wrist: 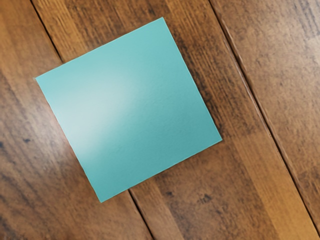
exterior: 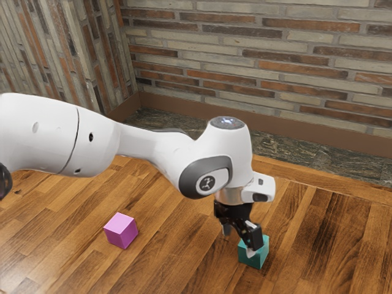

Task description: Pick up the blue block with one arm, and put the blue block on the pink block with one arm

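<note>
1. My gripper (exterior: 239, 242) points straight down from the white arm (exterior: 153, 153). The arm comes in from the exterior view's left.
2. Its two black fingers (exterior: 252, 237) stand wide apart, and I see nothing clamped between them. The nearer finger, with a pale pad at its tip, overlaps the upper front of the blue block (exterior: 255, 253). The other finger hangs just beside the block, on the side toward the exterior view's left.
3. The blue block looks teal, more blue-green than pure blue. It sits flat on the wooden table (exterior: 318, 245), directly under my hand. It is in the part of the table toward the exterior view's right and well in from the far edge.
4. In the wrist view the same block (wrist: 127, 110) appears from above as a plain square top face. Its sides are nearly parallel or square to the table's planks (wrist: 270, 75), and bare wood surrounds it on every side.
5. The pink block (exterior: 120, 230) is a magenta cube resting on the table. It is well apart from the blue block, toward the exterior view's left and about as far from the far edge.
6. Beyond the table's far edge are a strip of dark stone floor (exterior: 318, 150) and brick walls (exterior: 257, 55) that meet in a corner.
</note>
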